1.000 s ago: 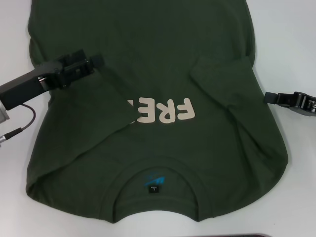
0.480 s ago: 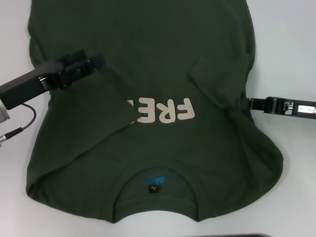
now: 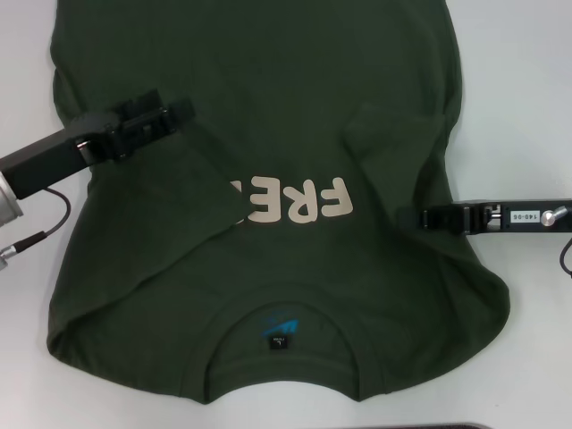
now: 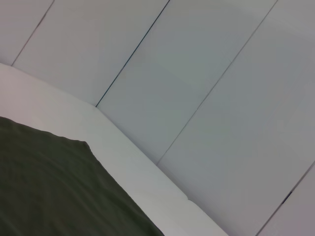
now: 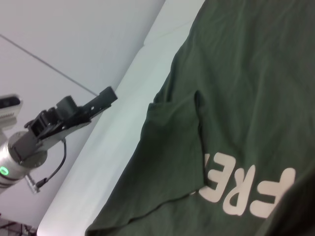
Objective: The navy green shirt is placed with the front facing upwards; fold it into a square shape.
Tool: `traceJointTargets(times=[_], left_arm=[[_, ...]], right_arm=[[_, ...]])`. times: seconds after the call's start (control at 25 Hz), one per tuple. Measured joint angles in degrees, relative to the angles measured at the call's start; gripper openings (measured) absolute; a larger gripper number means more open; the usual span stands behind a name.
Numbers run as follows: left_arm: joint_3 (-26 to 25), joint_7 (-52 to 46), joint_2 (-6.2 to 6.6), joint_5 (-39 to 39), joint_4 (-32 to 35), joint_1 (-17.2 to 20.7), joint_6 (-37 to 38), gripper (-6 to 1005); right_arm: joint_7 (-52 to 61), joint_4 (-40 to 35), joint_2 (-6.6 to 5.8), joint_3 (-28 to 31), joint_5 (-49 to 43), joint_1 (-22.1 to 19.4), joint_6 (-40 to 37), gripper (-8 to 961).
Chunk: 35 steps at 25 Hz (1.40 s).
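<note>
Olive cotton, soft and limp: the navy green shirt [image 3: 268, 214] lay flat on the white table [image 3: 527, 80], collar nearest the robot, both sleeves already folded in over the chest, the left flap covering part of the FREE lettering [image 3: 295, 201]. Likely light, would sag and crease, so best taken by pinching a doubled edge or hem corner. Left gripper [image 3: 183, 109] sat over the left flap, right gripper [image 3: 404, 216] over the right side beside the lettering; left open, right shut, cannot tell whether on cloth. Right wrist view showed the left flap's crease and the left gripper raised clear; left wrist view showed only shirt edge, table and wall panels [image 4: 197, 73].
</note>
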Motion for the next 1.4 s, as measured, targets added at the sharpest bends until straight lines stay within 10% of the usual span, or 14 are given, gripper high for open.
traceJointTargets(times=[0.44,1.12,1.4], left_arm=[[0.0,0.1,-0.01,0.0,-0.1,-0.1,-0.2,887],[0.0,0.2,0.01,0.0,-0.4,-0.8,-0.6,888],[0.1,0.3,0.15,0.0,-0.6,-1.0,-0.4,888]], right_arm=[[0.6,0.2,-0.02,-2.5,0.0,0.8,0.2,26],[3.2,-0.1,-1.93,4.1,0.8,-1.5,4.0,698],[3.9,-0.3,-2.47,5.8,0.7,-1.9,5.9,702]])
